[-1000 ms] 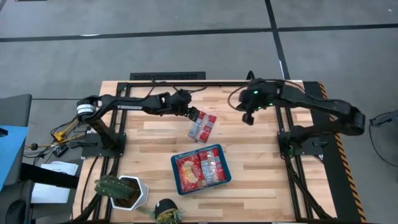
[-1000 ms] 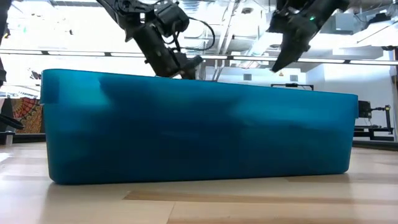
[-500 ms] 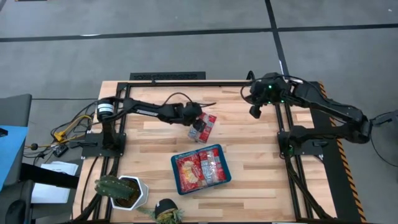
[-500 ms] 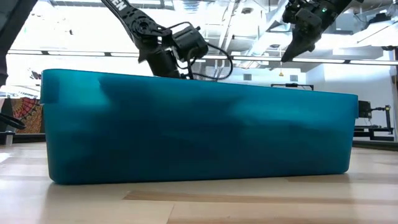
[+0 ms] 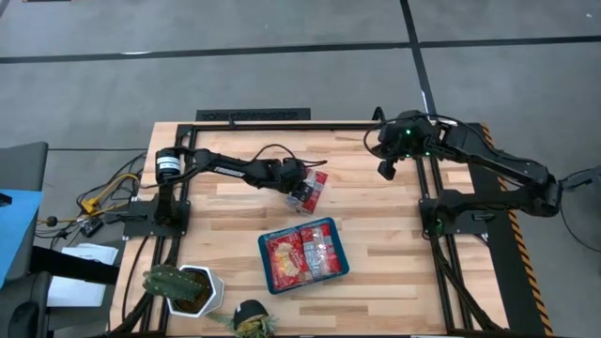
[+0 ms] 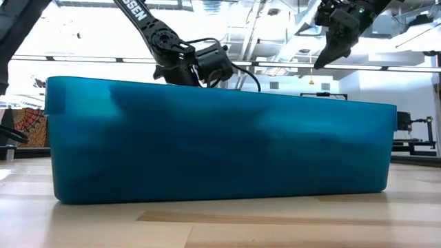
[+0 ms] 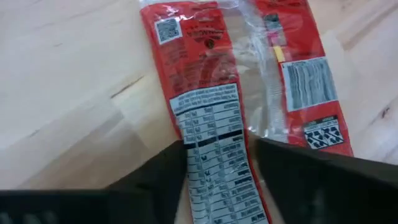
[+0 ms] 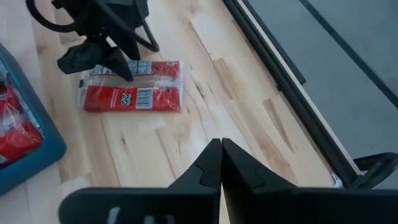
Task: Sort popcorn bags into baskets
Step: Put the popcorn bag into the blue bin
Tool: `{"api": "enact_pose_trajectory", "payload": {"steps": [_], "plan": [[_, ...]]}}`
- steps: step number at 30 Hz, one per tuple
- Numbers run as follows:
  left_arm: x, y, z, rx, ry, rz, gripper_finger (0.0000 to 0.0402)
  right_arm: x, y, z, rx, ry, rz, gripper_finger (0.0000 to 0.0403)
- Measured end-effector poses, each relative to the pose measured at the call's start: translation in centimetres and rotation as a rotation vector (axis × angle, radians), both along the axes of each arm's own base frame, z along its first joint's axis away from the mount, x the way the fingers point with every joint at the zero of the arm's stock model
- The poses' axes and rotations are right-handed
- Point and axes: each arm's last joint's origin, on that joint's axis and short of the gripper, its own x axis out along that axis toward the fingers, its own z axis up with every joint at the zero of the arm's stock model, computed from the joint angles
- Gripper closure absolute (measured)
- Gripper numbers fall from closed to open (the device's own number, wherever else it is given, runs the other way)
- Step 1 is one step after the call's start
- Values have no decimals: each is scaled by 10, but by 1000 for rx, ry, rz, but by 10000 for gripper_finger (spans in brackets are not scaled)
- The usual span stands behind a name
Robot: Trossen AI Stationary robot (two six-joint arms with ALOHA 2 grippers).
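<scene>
One red popcorn bag lies flat on the table, label side up, just beyond the far edge of the tray; the left wrist view shows its two red panels joined by a clear middle strip. The teal tray holds several more bags, and its wall fills the low view. My left gripper is down at the loose bag and open, with one finger on each side of the bag's end. My right gripper hangs shut and raised, to the right of the bag. My left gripper comes slanting down from the table's left, its fingers astride the white-label end of the bag, which lies flat on the table. The fingers lie along the bag's length. Whether they touch it, I cannot tell.
A cactus in a white pot and a second small plant stand at the near left edge. A black rail runs along the far edge. Bare wood lies between the loose bag and my right gripper.
My left gripper has come down from above the tray's rim onto the loose bag, its arm dropping low and stretching out. My right gripper has risen and drawn back toward the table's far right. The bag has stayed where it was.
</scene>
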Motion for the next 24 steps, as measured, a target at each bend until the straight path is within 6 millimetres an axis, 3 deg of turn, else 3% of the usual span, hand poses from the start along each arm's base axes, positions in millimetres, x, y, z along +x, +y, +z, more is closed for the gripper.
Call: {"api": "enact_pose_trajectory", "payload": {"steps": [7,15,24], "plan": [[4,1,0,-54,-59,-67,380,-2,1,2,-10,-7,1,386],[18,9,19,-48,-124,-109,395,-8,3,6,-29,-20,-11,375],[45,17,70,66,-177,-184,399,-23,8,15,-76,-62,-49,385]]}}
